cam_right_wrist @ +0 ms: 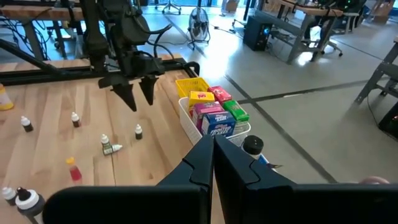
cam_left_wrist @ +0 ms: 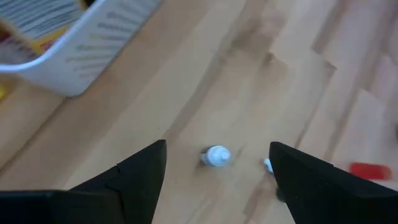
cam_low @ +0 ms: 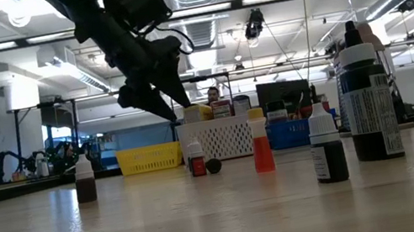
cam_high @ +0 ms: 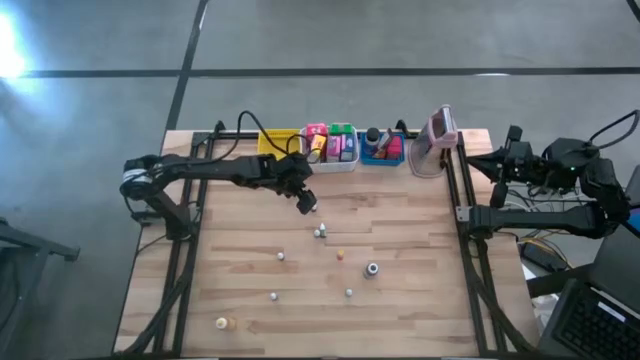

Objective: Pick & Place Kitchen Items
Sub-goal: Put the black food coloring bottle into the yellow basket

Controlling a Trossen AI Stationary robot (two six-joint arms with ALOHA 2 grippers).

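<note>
The table [cam_high: 400, 300] is carrying a row of bins along its far edge: a yellow bin [cam_high: 276, 141], a white bin [cam_high: 331, 150] packed with coloured packets [cam_high: 330, 143], and a blue bin [cam_high: 382, 148], with a pink-grey device [cam_high: 436, 140] beside them. Small dropper bottles are lying scattered over the open wood in front.

The left gripper [cam_high: 306, 201] is hanging just in front of the white bin with its fingers spread apart and nothing between them, pointing down at a small white-capped bottle [cam_left_wrist: 216, 155]. The right gripper [cam_right_wrist: 213, 163] is waiting off the table's right side, its fingers pressed together and empty.

The likely trouble is with that small bottle. It looks light and narrow, so if the fingers are coming down off-centre, one tip may be knocking it over or sending it rolling before they close. A second bottle lying on its side [cam_high: 320, 232] is close by and could be nudged too. The white bin is near enough that a wide swing might clip its wall.

The left wrist view is showing the bottle sitting between the two finger tips, which the high view cannot settle. The low view is showing that the gripper is hanging clear above the tabletop, and that most bottles are standing upright. The right wrist view is showing the packets' faces inside the white bin.
</note>
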